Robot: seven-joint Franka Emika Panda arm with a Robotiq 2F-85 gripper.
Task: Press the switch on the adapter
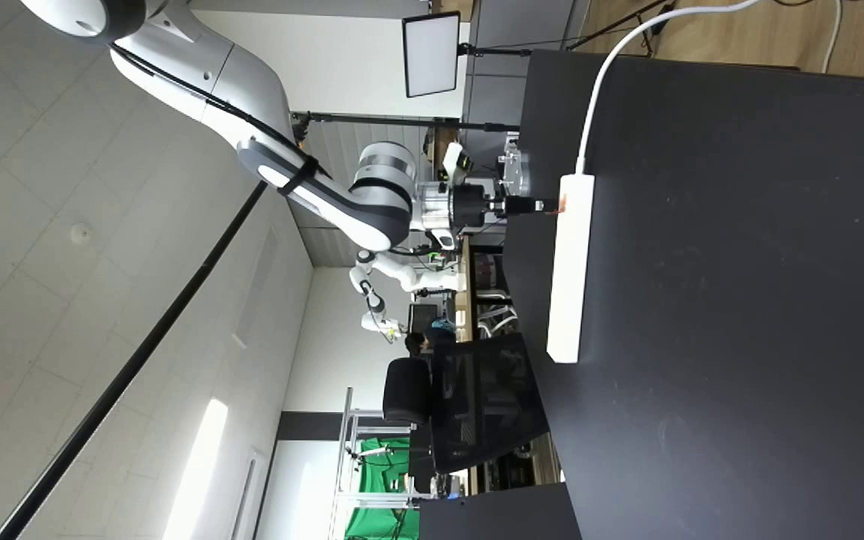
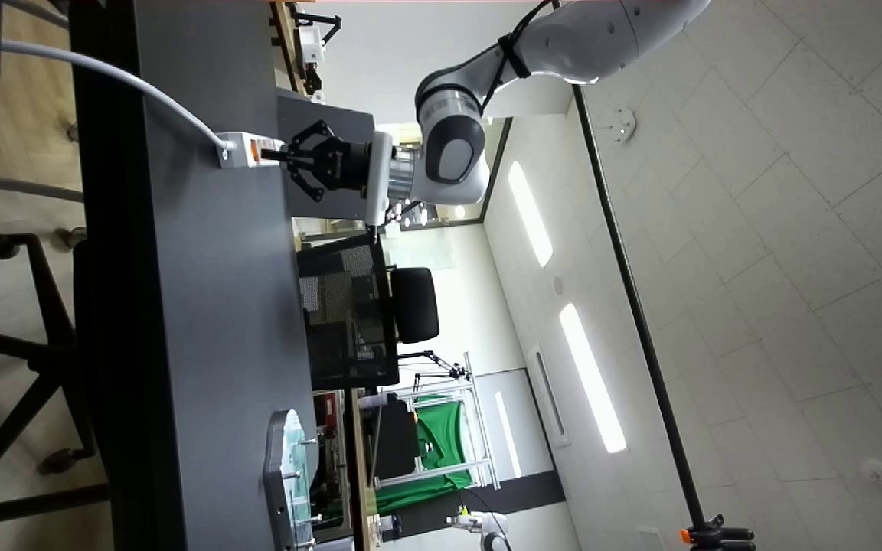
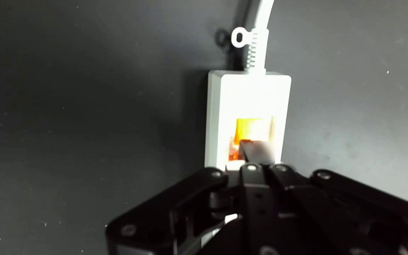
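Note:
The adapter is a long, narrow white power strip (image 1: 571,270) lying on the black table in both exterior views (image 2: 236,159). Its cable end fills the middle of the wrist view (image 3: 246,95). Near that end is an orange rocker switch (image 3: 248,129), lit bright yellow-orange, which also shows in an exterior view (image 2: 254,149). My gripper (image 1: 552,205) points straight down with its fingers together and nothing between them. Its tips (image 3: 257,143) are at the switch and appear to touch it; they hide its near part. The fingers hide most of the strip's rest in the wrist view.
A white cable (image 1: 597,90) runs from the strip's end over the table edge (image 2: 127,76). A clear plate device with metal posts (image 2: 295,474) stands on the table (image 2: 234,306). A black mesh chair (image 1: 488,405) stands beyond the table.

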